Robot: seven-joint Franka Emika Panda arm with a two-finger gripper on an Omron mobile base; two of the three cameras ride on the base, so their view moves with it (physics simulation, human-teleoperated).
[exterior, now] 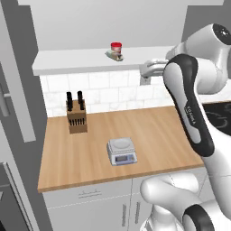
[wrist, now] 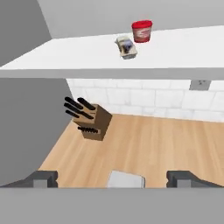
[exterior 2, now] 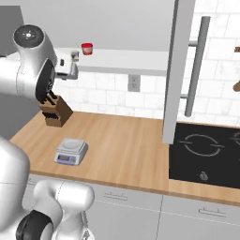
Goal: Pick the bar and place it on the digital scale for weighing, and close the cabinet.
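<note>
The bar [wrist: 126, 47], small, flat and pale, lies on the white shelf of the cabinet [exterior: 81, 63], just in front of a red-lidded jar [wrist: 141, 30]. The bar [exterior: 113, 55] is to the left of my gripper [exterior: 146, 70], which hangs open at the shelf's front edge, well apart from it. In the hand view the gripper [wrist: 113, 179] holds nothing between its widely spread fingertips [wrist: 41, 178]. The digital scale [exterior: 122, 151] stands bare on the wooden counter below. One cabinet door [exterior 2: 178, 70] with a long bar handle [exterior 2: 197, 65] stands open.
A brown knife block [exterior: 76, 118] sits at the back left of the counter [exterior: 158, 131]. A black cooktop [exterior 2: 206, 150] lies to the right, past the open door. A second open door [exterior: 13, 90] borders the left side. A wall socket [exterior 2: 134, 83] is on the tiled backsplash.
</note>
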